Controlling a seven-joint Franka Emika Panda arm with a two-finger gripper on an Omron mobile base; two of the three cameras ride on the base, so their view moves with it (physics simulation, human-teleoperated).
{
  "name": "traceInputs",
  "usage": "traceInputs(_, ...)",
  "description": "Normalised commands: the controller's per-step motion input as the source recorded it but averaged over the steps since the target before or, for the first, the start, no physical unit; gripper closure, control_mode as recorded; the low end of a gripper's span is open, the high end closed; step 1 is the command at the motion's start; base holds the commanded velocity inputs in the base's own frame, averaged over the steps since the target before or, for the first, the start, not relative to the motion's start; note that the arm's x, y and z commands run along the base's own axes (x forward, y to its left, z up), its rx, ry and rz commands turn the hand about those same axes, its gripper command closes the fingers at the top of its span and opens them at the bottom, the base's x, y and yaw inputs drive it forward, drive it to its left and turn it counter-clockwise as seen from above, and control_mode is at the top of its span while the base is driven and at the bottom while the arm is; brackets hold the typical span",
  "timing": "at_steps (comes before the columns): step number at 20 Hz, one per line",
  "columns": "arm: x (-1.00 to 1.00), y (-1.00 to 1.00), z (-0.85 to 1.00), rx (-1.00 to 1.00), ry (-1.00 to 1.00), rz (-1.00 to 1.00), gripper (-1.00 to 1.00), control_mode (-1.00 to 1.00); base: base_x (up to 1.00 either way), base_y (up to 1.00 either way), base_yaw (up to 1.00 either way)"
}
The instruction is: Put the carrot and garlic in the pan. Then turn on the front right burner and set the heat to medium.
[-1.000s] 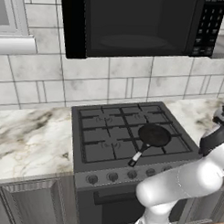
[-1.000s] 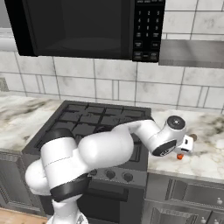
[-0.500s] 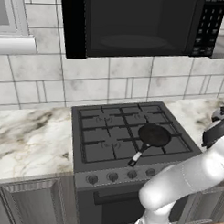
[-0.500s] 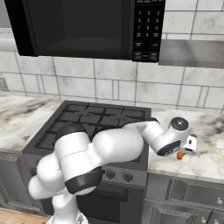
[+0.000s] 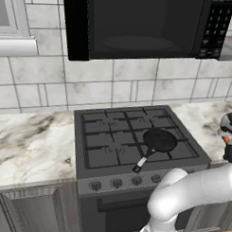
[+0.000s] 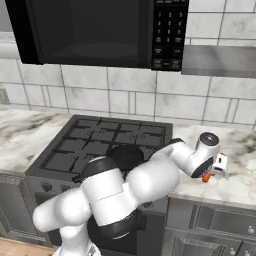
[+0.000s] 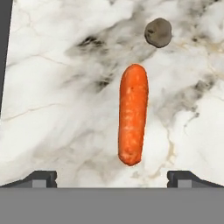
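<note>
Carrot: bright orange stick (image 7: 132, 114) lying flat on the marbled bench (image 7: 52, 109) to the right of the stove, ahead of the gripper's two dark tips in the hand view and a little right of the midline between them
Long axis: runs up and down the hand view, so it lies at about a right angle to the line between the tips; a descent centred over it would likely put one finger on each long side
Garlic: small dull bulb (image 7: 158, 32) just beyond the carrot's far end and slightly to one side, apart from it
Gripper: spread wide, holding nothing and touching nothing, hovering over the bench; in the right base view the hand sits over a glimpse of orange (image 6: 205, 177) at the bench's front
Pan: black frying pan (image 5: 159, 140) on the stove's front right burner (image 5: 176, 149), handle pointing toward the knobs, nothing in it yet
Step in hand: judged to be lining up to pick the carrot, with neither vegetable moved so far
</note>
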Motion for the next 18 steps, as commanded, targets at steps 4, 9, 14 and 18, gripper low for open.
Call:
traceInputs(4,0.26,0.00,-0.24,0.00,0.08,-0.01,-1.00,-1.00,0.00,0.00,0.00)
traceInputs(9,0.17,-0.12,-0.32,0.00,0.04,0.00,-1.00,-1.00,0.00,0.00,0.00)
traceInputs(14,0.17,-0.27,-0.30,0.00,0.00,0.00,-1.00,-1.00,0.00,0.00,0.00)
traceInputs(18,0.17,-0.24,-0.29,0.00,0.00,0.00,-1.00,-1.00,0.00,0.00,0.00)
